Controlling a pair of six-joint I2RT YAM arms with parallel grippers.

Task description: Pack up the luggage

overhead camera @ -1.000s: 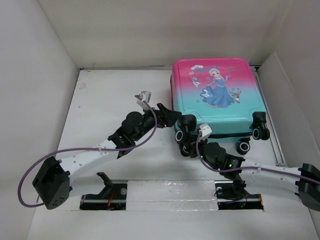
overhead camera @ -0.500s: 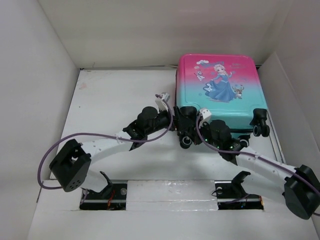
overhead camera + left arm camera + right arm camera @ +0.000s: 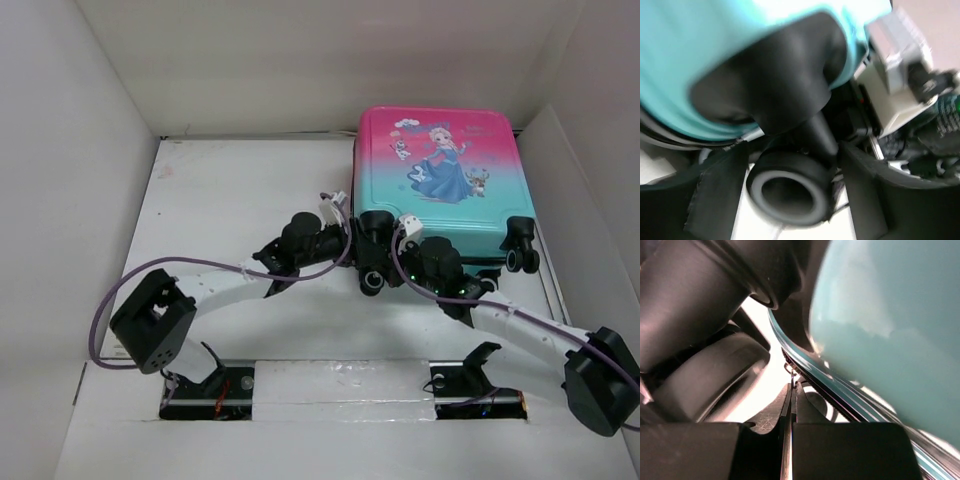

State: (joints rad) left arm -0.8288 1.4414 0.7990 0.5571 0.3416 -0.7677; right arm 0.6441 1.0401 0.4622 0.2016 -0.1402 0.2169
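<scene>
A: Where's the luggage [image 3: 440,190]?
B: Closed, flat on the counter [image 3: 230,190], its wheeled turquoise end right in front of the left end effector [image 3: 352,238].
A: Gripping?
B: Fingers apart, straddling a wheel [image 3: 790,192] — contact unclear.
A: The right end effector [image 3: 791,395]?
B: Fingers pressed together, tips at the shell's dark seam, that wheel just to their left.

The wheel [image 3: 790,187] of the suitcase [image 3: 715,60] sits between the fingers [image 3: 715,200] of the left gripper [image 3: 790,197], below the turquoise shell. Finger contact is unclear.
</scene>
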